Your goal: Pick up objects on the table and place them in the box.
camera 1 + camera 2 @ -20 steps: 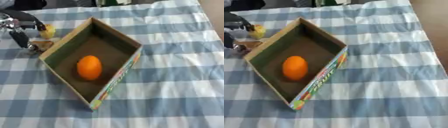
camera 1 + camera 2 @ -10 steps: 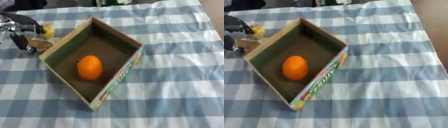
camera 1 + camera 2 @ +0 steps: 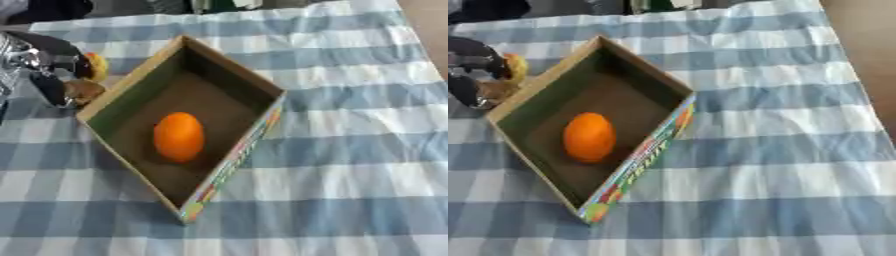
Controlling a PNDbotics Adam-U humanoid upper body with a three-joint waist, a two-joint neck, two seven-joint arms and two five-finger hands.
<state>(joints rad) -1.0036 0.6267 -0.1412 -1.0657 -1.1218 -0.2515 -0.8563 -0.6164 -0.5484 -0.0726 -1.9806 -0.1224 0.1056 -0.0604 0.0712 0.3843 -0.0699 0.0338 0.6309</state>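
An open cardboard box (image 3: 229, 150) with a colourful printed side sits askew on the blue-and-white checked tablecloth (image 3: 350, 150), one corner pointing toward 6 o'clock. An orange (image 3: 178, 136) lies on the box floor, toward its near end. Farther off, at about 10 o'clock from the box and just outside its far-left wall, the left hand (image 3: 44, 62) has its fingers open at a small yellow object (image 3: 96, 66); a brownish bit shows just below it. The right hand shows in neither view.
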